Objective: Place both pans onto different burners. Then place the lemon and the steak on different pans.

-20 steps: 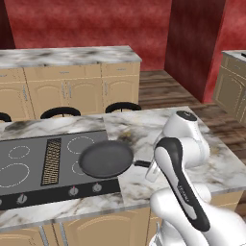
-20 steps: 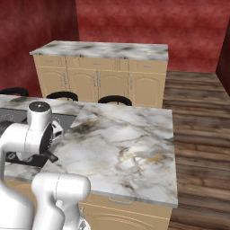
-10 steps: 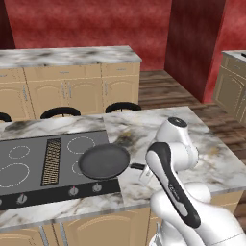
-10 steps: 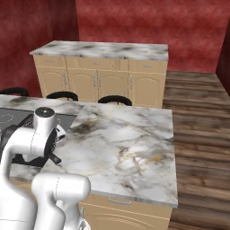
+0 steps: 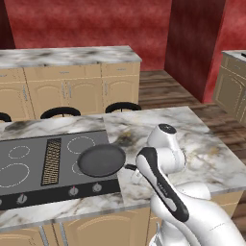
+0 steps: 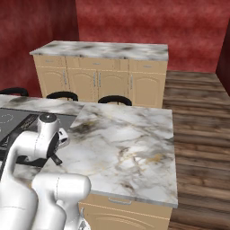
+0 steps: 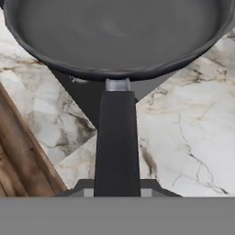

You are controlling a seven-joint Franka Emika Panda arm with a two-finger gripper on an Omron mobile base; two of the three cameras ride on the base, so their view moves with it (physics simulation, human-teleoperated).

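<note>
Two-finger gripper (image 7: 117, 190) clamped on thin dark handle (image 7: 117, 142) of round black frying pan (image 5: 102, 160), frame centre; burner rings (image 5: 79, 144) lie just left, beneath.

The cooktop (image 5: 29, 168) is taken as the landmark. Its right edge is being covered by a pan (image 5: 102, 160), which is hanging over the rightmost burner ring, so passage there is being blocked. The pan's handle (image 7: 117, 142) is being held by the closed gripper (image 7: 117, 192) just right of the cooktop, and the white arm (image 5: 161, 180) is crowding the counter corner beside it. To the left of the pan, the vent grille (image 5: 51, 161) and the left burners (image 5: 13, 174) are being left open from above. Right of the cooktop, beyond the arm, the marble counter (image 6: 130, 143) is lying bare. Behind the cooktop, black stools (image 5: 60, 112) are standing against the counter's far edge.
</note>
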